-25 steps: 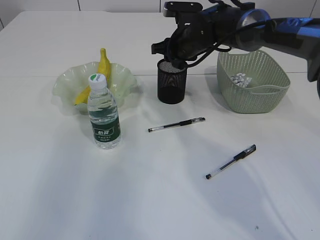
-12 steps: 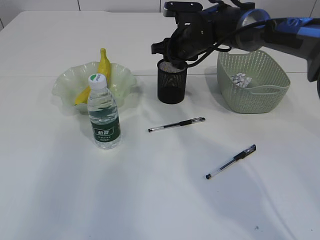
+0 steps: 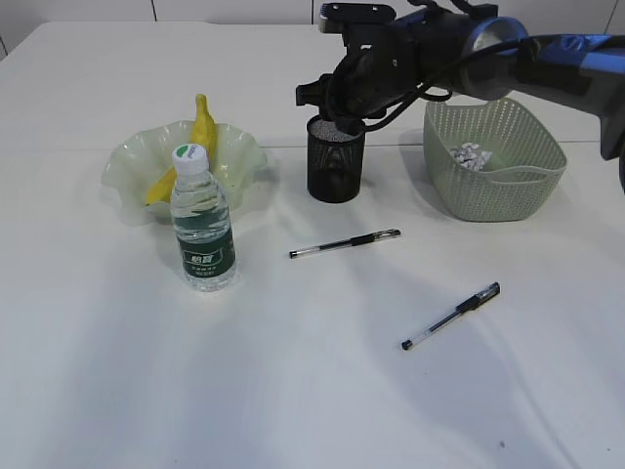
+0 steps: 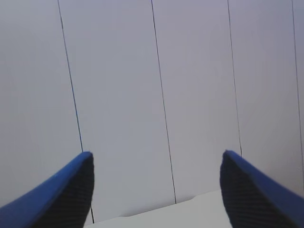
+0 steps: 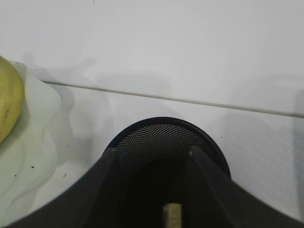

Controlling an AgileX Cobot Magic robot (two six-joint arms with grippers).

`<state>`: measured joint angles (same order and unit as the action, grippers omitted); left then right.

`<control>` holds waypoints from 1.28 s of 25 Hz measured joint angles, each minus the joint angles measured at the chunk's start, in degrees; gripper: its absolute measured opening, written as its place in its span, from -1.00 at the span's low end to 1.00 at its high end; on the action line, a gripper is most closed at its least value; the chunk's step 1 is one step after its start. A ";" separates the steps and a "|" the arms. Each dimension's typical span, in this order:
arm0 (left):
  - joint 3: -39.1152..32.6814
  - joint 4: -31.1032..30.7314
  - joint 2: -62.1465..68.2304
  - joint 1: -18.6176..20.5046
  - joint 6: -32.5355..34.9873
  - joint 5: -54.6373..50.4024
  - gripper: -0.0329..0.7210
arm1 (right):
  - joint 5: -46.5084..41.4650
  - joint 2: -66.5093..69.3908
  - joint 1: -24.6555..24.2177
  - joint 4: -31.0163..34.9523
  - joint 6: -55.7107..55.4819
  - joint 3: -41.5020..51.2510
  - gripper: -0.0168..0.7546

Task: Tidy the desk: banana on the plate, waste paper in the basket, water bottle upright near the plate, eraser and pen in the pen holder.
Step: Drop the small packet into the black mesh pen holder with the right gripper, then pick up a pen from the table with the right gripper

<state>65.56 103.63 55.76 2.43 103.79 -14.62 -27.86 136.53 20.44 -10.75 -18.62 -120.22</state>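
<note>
My right gripper hangs over the mouth of the black mesh pen holder. In the right wrist view its jaws stand open just above the pen holder. The pale-yellow eraser shows deep inside the cup, apart from both fingers. Two pens lie on the desk. The banana rests on the green plate. In front of the plate the water bottle stands upright. Waste paper sits in the basket. My left gripper is open and empty, facing a wall.
The right arm reaches in from the upper right, passing over the basket's back edge. In the right wrist view the plate rim and the banana lie at the left. A seam crosses the table behind the cup.
My right gripper's jaws have widened a little over the pen holder. The pens, bottle, banana and left gripper have not moved.
</note>
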 joint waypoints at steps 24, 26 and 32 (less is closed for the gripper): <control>0.00 0.00 0.00 0.00 0.00 0.00 0.65 | -29.44 0.05 0.00 1.19 -1.00 -25.04 -0.08; 0.00 0.00 0.00 0.00 0.00 0.00 0.65 | -32.52 0.05 0.00 1.31 -1.12 -27.98 -0.08; 0.00 0.00 0.00 0.00 0.00 0.00 0.65 | -42.29 0.05 0.00 1.41 -1.19 -35.10 -0.08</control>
<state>65.56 103.63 55.76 2.43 103.79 -14.62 -70.15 136.58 20.44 -9.34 -19.81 -155.32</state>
